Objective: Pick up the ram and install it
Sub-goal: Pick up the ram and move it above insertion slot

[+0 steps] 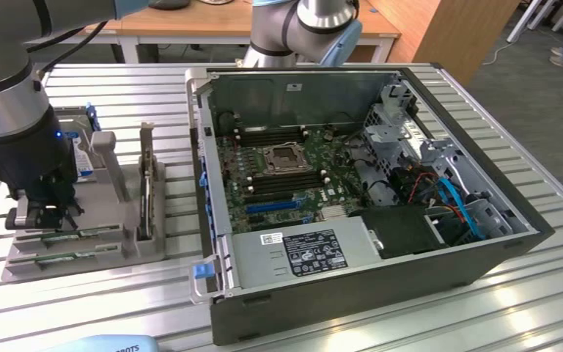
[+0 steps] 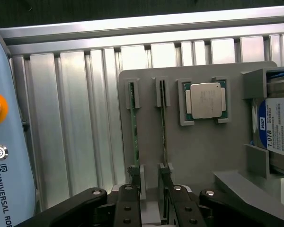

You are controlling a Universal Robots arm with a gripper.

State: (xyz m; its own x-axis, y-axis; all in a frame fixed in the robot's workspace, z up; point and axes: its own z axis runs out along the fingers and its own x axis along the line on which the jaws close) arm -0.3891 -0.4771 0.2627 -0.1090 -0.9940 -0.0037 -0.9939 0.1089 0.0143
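On slatted aluminium table [image 1: 115, 88], beside open computer case [image 1: 360, 183], gripper [image 1: 45, 218] hovers low over grey fixture tray [image 1: 115, 262], claw spread, gripping nothing. Outer ram stick [image 2: 134, 127] and inner ram stick [image 2: 164, 127] stand on edge in tray slots, processor chip [image 2: 206, 100] just beside inner one. Fingers [image 2: 128, 208] seemingly hover near both stick ends. Wooden desk [image 1: 262, 22], grey carpet [image 1: 536, 95] behind.

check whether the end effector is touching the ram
Cannot tell. In the wrist view the end effector overlaps the near ends of the ram sticks, with no plain gap or contact.
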